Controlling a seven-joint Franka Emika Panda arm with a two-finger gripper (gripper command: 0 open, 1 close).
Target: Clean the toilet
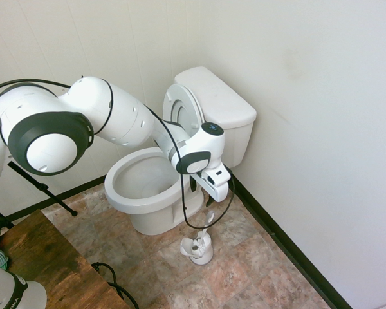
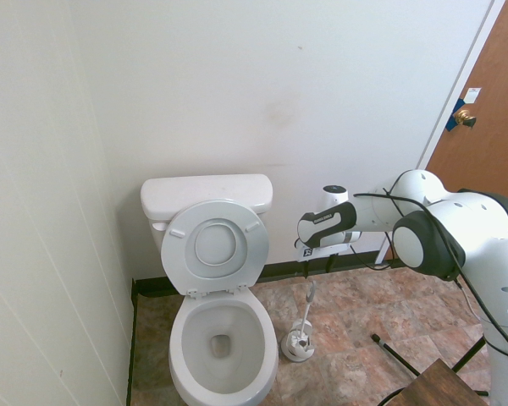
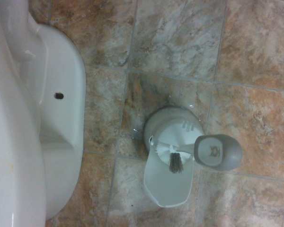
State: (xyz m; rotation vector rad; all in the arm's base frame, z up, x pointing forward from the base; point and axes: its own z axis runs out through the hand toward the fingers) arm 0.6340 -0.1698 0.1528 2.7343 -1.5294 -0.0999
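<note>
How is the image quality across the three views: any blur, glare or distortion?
First exterior view: sharp, evenly lit, wide-angle bending at the edges, soft sheen on the toilet. Second exterior view: clear, flat light, faint shadow behind the tank. Wrist view: soft and slightly hazy, brush handle end blurred, floor tiles readable.

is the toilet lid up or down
Up. The lid leans back against the tank, leaving the bowl open; the first exterior view shows the same.
</note>
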